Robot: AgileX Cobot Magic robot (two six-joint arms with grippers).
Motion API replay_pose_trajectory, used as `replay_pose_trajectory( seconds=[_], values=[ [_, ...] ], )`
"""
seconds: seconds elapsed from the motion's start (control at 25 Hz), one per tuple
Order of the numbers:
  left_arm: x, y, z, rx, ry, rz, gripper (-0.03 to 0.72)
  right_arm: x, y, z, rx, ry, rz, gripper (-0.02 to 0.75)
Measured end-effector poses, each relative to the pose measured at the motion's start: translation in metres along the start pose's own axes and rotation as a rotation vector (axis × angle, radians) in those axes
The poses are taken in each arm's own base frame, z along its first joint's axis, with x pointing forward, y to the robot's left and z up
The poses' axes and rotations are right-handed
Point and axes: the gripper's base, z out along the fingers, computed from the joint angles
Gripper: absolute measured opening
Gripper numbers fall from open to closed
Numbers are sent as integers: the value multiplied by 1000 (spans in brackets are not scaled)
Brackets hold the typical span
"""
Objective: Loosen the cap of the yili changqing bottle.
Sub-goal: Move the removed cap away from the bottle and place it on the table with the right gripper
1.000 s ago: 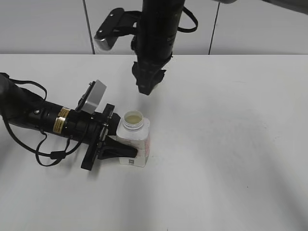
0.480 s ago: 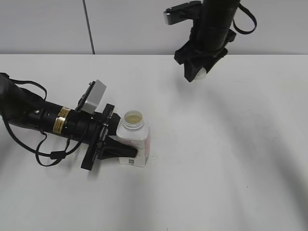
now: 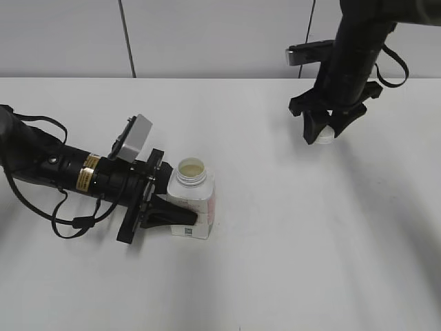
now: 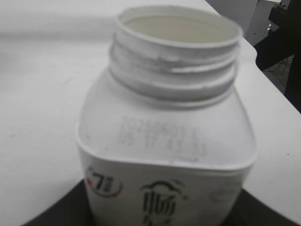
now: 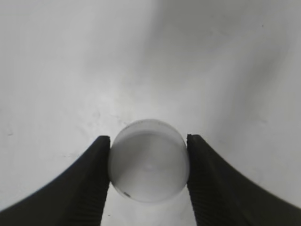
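While uncapped, right hand (image 5: 148,162) grips cap (image 5: 148,160)

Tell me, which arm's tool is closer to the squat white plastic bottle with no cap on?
Left. The left tool is clamped around the squat white plastic bottle; the right tool is far off to the right, gripping the small round white cap.

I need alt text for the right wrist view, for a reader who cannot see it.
The right gripper clamps the round white cap between its two black fingers, seen from above. Below lies only the plain white table.
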Motion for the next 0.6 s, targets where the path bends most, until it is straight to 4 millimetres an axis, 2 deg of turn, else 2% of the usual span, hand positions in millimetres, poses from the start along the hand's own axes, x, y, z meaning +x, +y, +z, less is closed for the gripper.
replay_pose_trajectory(
  seconds=[0.16, 0.36, 0.6],
  values=[
    [0, 0, 0, -2, -2, -1, 337, 20, -16, 4, -9, -31, 94, 391],
    [0, 0, 0, -4, -3, -2, 337, 66, -40, -1, 8, -90, 211, 391],
    [-1, 1, 1, -8, -7, -6, 337, 115, -58, 0, 42, -140, 329, 391]
  ],
)
